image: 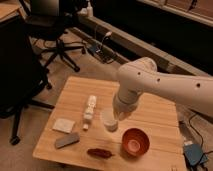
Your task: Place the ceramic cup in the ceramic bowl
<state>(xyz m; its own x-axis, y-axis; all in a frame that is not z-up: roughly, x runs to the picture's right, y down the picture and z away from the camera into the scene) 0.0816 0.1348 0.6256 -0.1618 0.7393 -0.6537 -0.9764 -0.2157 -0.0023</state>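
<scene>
The ceramic cup [110, 120], small, white and round, hangs at the end of my gripper [116, 113], which is shut on it and holds it well above the wooden table [155, 117]. The white arm reaches in from the right. The ceramic bowl [135, 141], red-orange with a pale bottom, stands near the table's front edge, down and to the right of the cup and a short way from it.
A slim white bottle [89, 110] lies left of the cup. A dark red elongated object [100, 152] lies at the front edge. A white pad [63, 125] and a grey flat object [66, 141] lie at front left. Office chairs [52, 30] stand behind.
</scene>
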